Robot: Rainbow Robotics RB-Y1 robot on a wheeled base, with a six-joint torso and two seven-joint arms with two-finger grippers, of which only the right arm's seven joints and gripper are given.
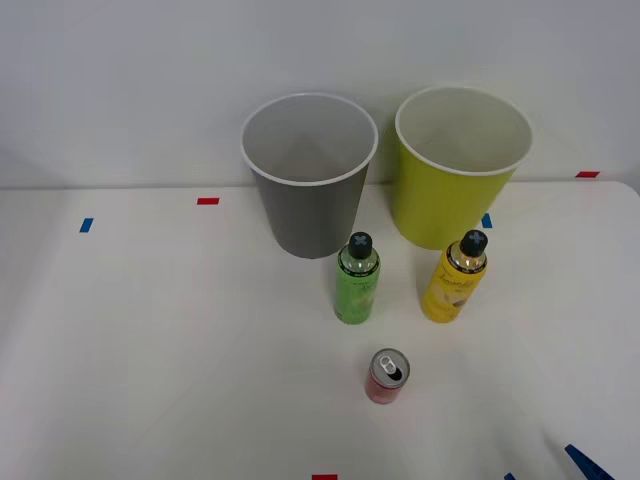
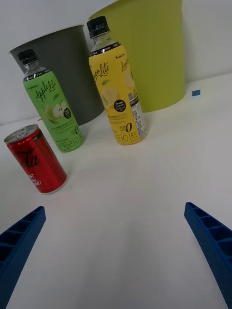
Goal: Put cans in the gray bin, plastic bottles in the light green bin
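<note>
- Right gripper (image 2: 116,251) is spread wide and holds nothing, its blue fingers (image 2: 212,241) apart from every object.
- Red can (image 1: 387,376) stands upright on the white table (image 1: 150,350), nearest the gripper.
- Green bottle (image 1: 357,279) and yellow bottle (image 1: 455,277) stand beyond it, before the gray bin (image 1: 308,175) and light green bin (image 1: 459,165).

White table (image 1: 150,330), coloured tape marks (image 1: 207,201); plain pale wall (image 1: 120,80) behind.

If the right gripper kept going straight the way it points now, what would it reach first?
Probably the yellow bottle: it stands nearest the centre line between the open right gripper's fingers. The red can sits off to one side. Depth is hard to judge.
</note>
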